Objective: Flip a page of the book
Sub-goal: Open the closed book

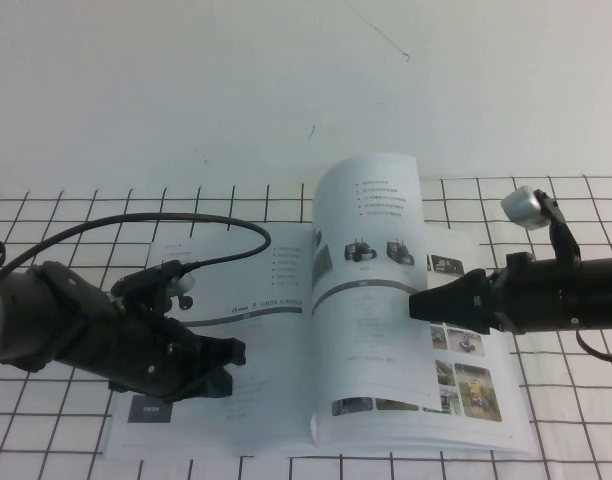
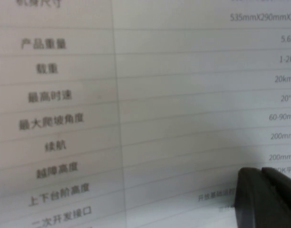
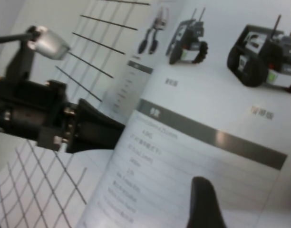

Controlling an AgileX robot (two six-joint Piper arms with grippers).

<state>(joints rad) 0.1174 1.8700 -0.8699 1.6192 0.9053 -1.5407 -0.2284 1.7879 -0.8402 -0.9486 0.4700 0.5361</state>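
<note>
The book [image 1: 271, 330] lies open on the grid-marked table. The page [image 1: 371, 300] stands lifted and curved over the spine, showing robot cars, a grey bar and a table. My right gripper [image 1: 414, 303] is shut on the page's outer edge. In the right wrist view one finger [image 3: 202, 204] lies on the page [image 3: 207, 118] and the other is hidden behind it. My left gripper [image 1: 231, 365] is shut and rests on the book's left leaf. Its fingertips [image 2: 264, 199] press on the printed table [image 2: 160, 95]. It also shows in the right wrist view [image 3: 95, 130].
The white table with black grid lines [image 1: 66, 450] extends around the book. A black cable [image 1: 186, 220] loops from the left arm over the book's far left corner. The right-hand leaf with small photos [image 1: 476, 385] lies flat beneath the right arm.
</note>
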